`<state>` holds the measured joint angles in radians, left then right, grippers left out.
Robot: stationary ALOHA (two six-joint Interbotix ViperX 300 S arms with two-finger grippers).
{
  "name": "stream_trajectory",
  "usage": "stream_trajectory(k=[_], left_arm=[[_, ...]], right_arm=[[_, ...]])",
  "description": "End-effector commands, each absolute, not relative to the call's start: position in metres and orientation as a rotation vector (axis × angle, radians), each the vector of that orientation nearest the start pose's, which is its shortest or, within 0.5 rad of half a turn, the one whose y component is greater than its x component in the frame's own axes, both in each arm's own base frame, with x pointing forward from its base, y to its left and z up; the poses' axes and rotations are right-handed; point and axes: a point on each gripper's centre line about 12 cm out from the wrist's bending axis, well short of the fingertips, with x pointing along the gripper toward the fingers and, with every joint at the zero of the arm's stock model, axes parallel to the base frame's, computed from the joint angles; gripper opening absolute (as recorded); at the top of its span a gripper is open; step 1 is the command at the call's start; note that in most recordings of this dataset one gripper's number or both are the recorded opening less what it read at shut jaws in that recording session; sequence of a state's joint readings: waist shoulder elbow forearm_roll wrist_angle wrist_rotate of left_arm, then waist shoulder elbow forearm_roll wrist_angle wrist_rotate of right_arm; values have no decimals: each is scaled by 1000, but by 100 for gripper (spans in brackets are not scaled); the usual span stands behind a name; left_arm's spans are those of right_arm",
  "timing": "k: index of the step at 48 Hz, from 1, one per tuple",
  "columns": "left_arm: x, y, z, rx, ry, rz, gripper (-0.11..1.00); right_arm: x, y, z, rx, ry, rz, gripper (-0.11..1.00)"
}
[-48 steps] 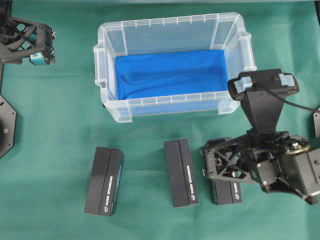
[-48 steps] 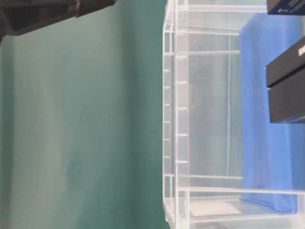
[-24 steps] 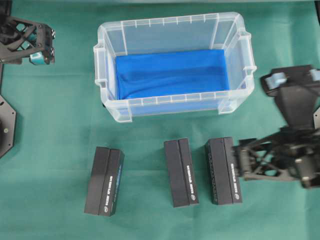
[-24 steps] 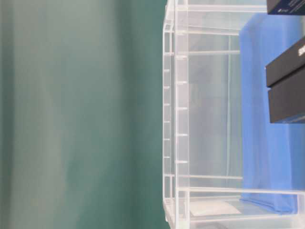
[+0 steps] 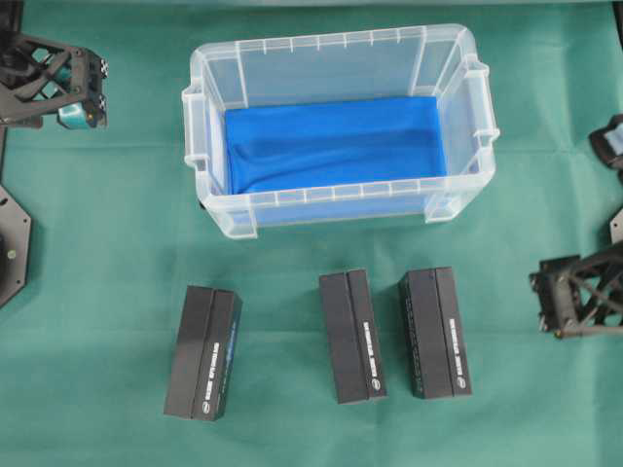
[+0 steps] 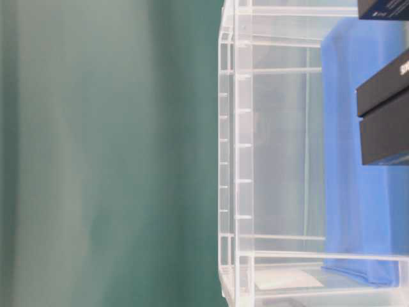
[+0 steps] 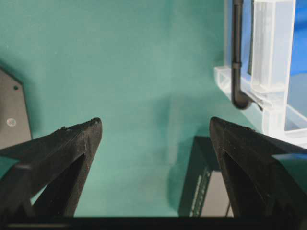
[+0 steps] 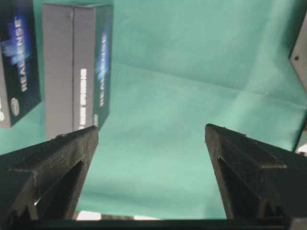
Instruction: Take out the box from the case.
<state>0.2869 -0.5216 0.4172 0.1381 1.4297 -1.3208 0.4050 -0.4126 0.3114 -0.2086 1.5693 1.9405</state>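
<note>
- The case (image 5: pixel 336 126) sits on the green tabletop (image 5: pixel 117 243), holding only its blue cloth (image 5: pixel 336 141).
- Three black boxes lie in a row in front of it: left box (image 5: pixel 202 353), middle box (image 5: pixel 352 336), right box (image 5: pixel 435 333).
- Left gripper (image 7: pixel 154 132): fingers apart, empty, over bare cloth.
- Right gripper (image 8: pixel 151 136): fingers apart, empty, well right of the boxes.

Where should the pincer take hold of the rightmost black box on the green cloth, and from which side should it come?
Probably from above, closing across the two long sides near the middle of the rightmost black box. It lies flat, long and narrow, and its short width should suit open jaws. There is a gap to the middle box, and free cloth on its right.
</note>
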Motion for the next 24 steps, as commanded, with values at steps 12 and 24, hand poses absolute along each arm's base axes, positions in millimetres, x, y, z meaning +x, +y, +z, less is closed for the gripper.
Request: stream_trajectory(k=[12,24], left_arm=[[217,80,341,-1186,880,1160,96],[217,80,341,-1186,878,1159,96]], right_arm=[[222,20,346,1126,959,-1143,91],[214,-34,343,1077,961,-1180,91]])
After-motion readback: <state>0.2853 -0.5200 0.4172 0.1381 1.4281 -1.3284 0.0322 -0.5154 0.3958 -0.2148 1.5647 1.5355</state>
